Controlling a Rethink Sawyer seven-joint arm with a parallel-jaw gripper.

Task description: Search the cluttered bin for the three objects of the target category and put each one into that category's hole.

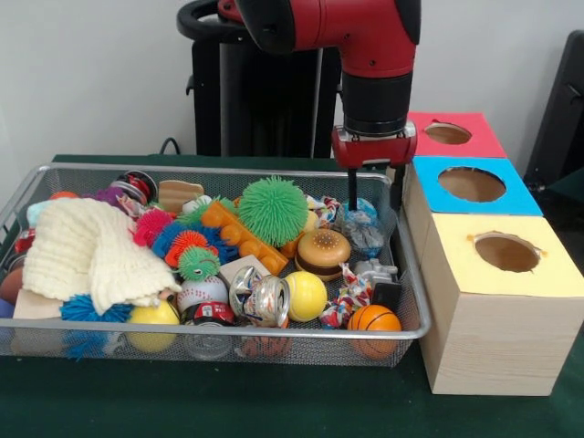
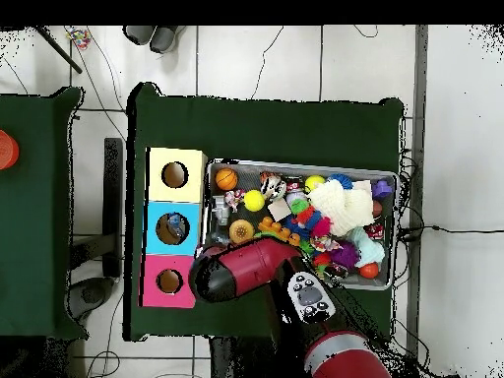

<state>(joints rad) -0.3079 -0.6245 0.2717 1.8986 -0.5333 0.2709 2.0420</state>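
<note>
The wire mesh bin [image 1: 228,170] is full of toys and also shows in the overhead view [image 2: 295,163]. My gripper [image 1: 374,206] hangs open over its far right corner, next to the boxes. A crumpled see-through bottle [image 1: 363,230] lies just below, nearer the left finger [image 1: 352,192]; I cannot tell whether the finger touches it. Another see-through thing [image 1: 208,345] lies against the front mesh, too hidden to name. The red-topped hole [image 1: 448,133] is behind the gripper and also shows in the overhead view [image 2: 169,282]. In the overhead view the arm [image 2: 246,271] hides the gripper.
The blue-topped hole [image 1: 472,183] and the yellow-topped hole [image 1: 506,252] sit in the boxes right of the bin. In the bin lie a green spiky ball [image 1: 273,210], a burger toy [image 1: 323,251], a silver can [image 1: 260,297], a cream knitted cloth [image 1: 87,251] and a small basketball [image 1: 374,319].
</note>
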